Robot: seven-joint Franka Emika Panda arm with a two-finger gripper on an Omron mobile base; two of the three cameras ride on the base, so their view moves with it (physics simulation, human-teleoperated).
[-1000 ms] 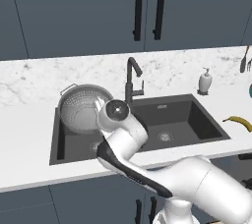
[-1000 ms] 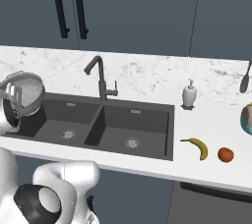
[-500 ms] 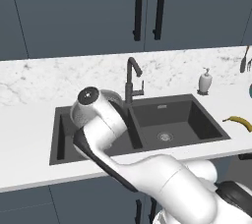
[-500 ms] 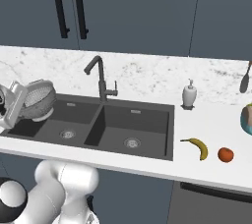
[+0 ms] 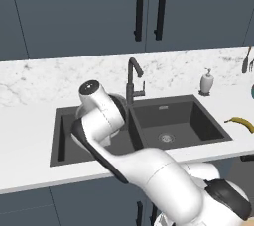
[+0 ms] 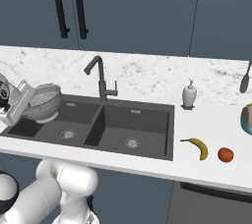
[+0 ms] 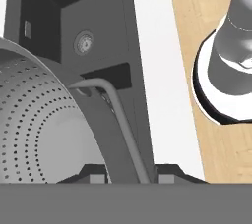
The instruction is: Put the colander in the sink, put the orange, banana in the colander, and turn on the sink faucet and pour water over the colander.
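The 2 dark fingertips (image 7: 97, 175) are pinched on the rim of the colander (image 7: 44, 134), one either side of the metal edge by its thin wire handle; the gripper (image 7: 129, 175) carries the bowl tilted on its side, perforated wall filling the left of the hand view; no brand, label or lettering can be read on the bowl or anywhere else. In the right base view the colander (image 6: 43, 102) hangs above the left basin of the sink (image 6: 147, 129), clear of the basin floor; the white wrist sits at its left rim. The arm rises from the base, folds back over the left basin and hides most of the bowl in the left base view. The sink faucet (image 6: 100, 78) stands behind the divider. The banana (image 6: 197, 147) and orange (image 6: 225, 154) lie on the counter (image 6: 206, 125) right of the sink, near each other but apart; a white soap dispenser (image 6: 189, 94) stands behind them.
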